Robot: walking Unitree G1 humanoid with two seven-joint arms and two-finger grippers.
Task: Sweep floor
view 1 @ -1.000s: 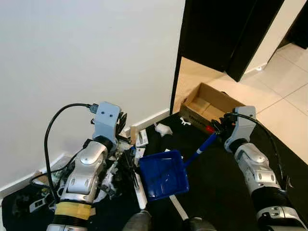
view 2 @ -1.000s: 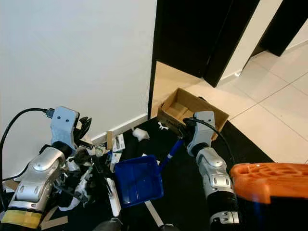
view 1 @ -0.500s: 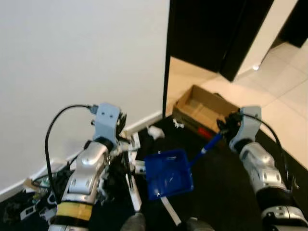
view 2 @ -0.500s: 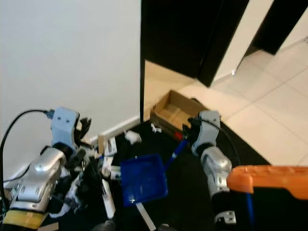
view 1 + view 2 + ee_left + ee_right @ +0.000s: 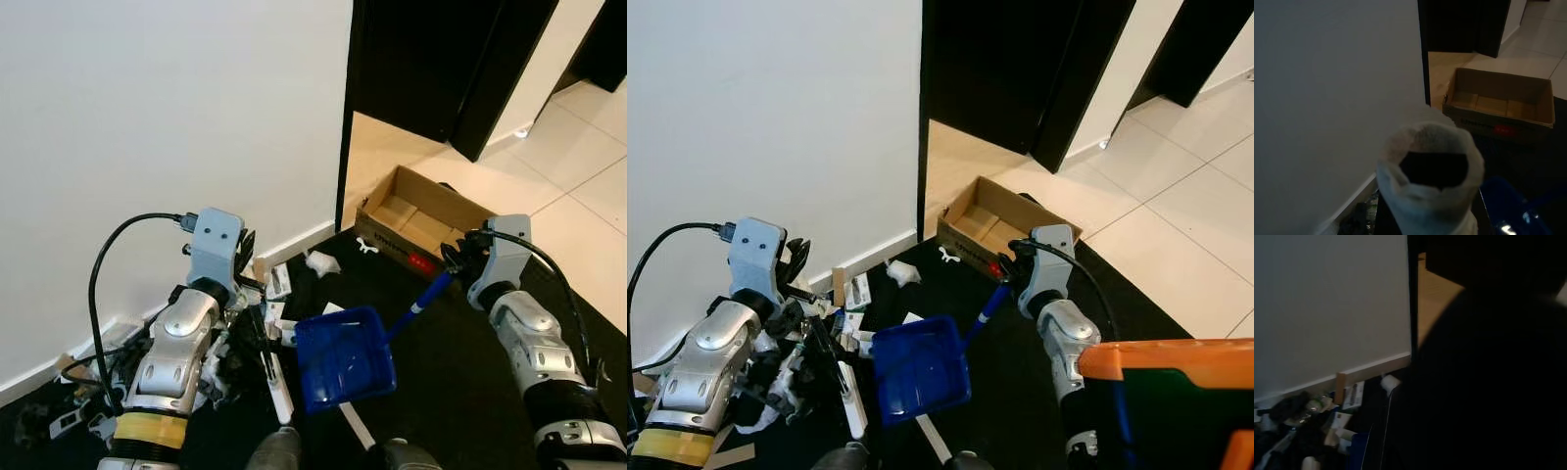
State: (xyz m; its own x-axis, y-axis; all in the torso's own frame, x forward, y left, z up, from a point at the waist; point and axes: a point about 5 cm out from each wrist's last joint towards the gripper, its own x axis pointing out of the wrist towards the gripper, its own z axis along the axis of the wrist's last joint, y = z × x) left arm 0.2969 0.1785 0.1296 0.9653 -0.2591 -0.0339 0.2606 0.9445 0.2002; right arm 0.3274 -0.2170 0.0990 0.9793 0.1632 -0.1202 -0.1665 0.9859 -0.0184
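Left eye view: blue dustpan (image 5: pixel 345 358) sits on dark floor beside litter pile (image 5: pixel 257 328) by wall. Right gripper (image 5: pixel 453 264) clamps its handle end. Left gripper (image 5: pixel 257 333) above the litter, jaws unclear. Pan probably light, rigid plastic; hold handle.

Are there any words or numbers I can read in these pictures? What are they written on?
None can be read.
Cardboard box: a red label and dark print on its side, too blurred to read.
Small printed cards in the litter by the wall: print too small to read.
Blue dustpan: no writing to be seen.
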